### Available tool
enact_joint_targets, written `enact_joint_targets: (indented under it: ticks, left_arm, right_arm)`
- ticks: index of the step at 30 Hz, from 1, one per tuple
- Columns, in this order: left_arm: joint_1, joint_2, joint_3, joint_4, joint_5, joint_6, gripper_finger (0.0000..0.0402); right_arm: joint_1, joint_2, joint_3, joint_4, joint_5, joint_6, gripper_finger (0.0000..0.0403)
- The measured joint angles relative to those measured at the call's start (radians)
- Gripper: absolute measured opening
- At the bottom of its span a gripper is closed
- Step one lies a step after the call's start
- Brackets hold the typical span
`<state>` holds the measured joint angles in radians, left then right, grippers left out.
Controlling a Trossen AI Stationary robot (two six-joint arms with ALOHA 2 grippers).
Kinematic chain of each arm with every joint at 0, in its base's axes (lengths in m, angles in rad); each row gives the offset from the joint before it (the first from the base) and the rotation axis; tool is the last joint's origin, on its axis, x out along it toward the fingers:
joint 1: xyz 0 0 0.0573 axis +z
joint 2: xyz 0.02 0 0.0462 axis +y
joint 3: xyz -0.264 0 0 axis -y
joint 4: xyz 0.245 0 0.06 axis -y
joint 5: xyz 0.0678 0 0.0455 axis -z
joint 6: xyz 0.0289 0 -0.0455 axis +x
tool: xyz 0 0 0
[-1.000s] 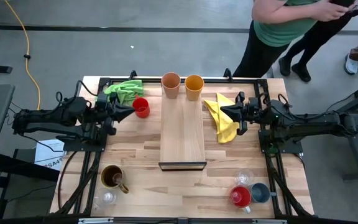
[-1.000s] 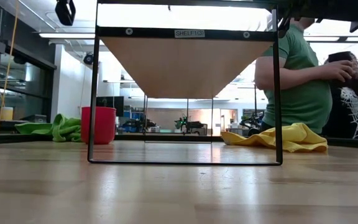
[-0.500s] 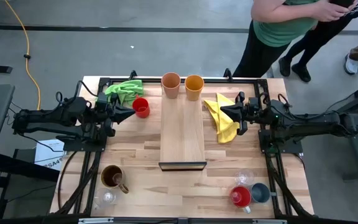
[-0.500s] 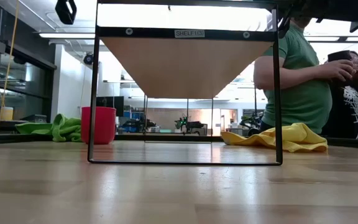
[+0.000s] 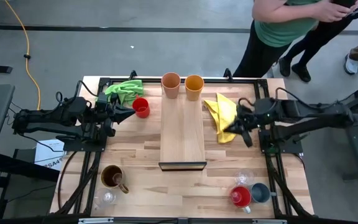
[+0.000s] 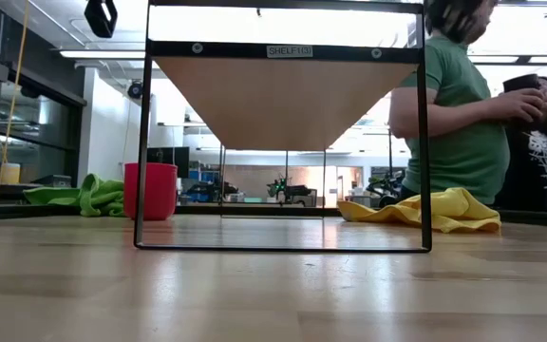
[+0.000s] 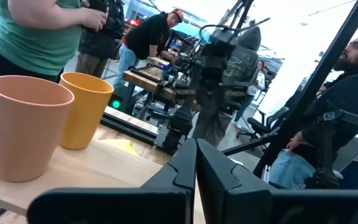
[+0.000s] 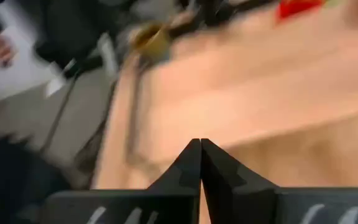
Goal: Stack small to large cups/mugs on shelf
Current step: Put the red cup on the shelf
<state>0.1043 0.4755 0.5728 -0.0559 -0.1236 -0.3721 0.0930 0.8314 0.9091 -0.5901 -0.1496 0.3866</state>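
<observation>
The shelf (image 5: 182, 134) stands mid-table. A peach tumbler (image 5: 171, 84) and an orange tumbler (image 5: 194, 86) stand upright on its far end; both also show in the left wrist view (image 7: 23, 127) (image 7: 86, 109). A red mug (image 5: 141, 107) stands on the table just beyond my left gripper (image 5: 128, 112), which is shut and empty. My right gripper (image 5: 230, 129) is shut and empty over the yellow cloth (image 5: 221, 113). A brown mug (image 5: 112, 177) and a clear glass (image 5: 108, 198) stand near left. A red mug (image 5: 240, 196), a grey-blue mug (image 5: 260, 193) and a clear glass (image 5: 243, 178) stand near right.
A green cloth (image 5: 123, 90) lies at the far left, behind the red mug. People stand beyond the table's far right corner (image 5: 278, 31). Bare tabletop lies on both sides of the shelf and in front of it (image 5: 182, 186).
My right gripper has swung toward the table's near edge and turned, so that its fingers now point toward the near left across the yellow cloth. My left arm and all the cups have kept still.
</observation>
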Motion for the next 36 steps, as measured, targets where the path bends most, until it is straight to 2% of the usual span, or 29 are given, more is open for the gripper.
enact_joint_targets:
  ticks: [5, 10, 13, 20, 27, 36]
  left_arm:
    - [0.000, 0.000, 0.000, -0.001, 0.000, 0.000, 0.0000]
    - [0.000, 0.000, 0.000, -0.002, 0.000, 0.000, 0.0000]
    - [0.000, 0.000, 0.000, -0.002, 0.000, 0.000, 0.0000]
    - [0.000, 0.000, 0.000, -0.002, -0.019, 0.000, 0.0000]
    - [0.000, 0.000, 0.000, -0.002, -0.020, 0.000, 0.0000]
    - [0.000, 0.000, 0.000, -0.002, -0.027, 0.000, 0.0000]
  right_arm:
    - [0.183, 0.069, 0.096, -0.134, 0.008, 0.187, 0.0001]
    - [0.360, 0.141, 0.118, -0.231, 0.016, 0.394, 0.0009]
    - [0.455, 0.189, 0.117, -0.244, 0.015, 0.501, 0.0033]
    - [0.614, 0.302, 0.115, -0.245, 0.016, 0.727, 0.0119]
    - [0.700, 0.426, 0.115, -0.241, 0.003, 1.031, 0.0174]
    - [0.716, 0.563, 0.115, -0.214, -0.037, 1.213, 0.0167]
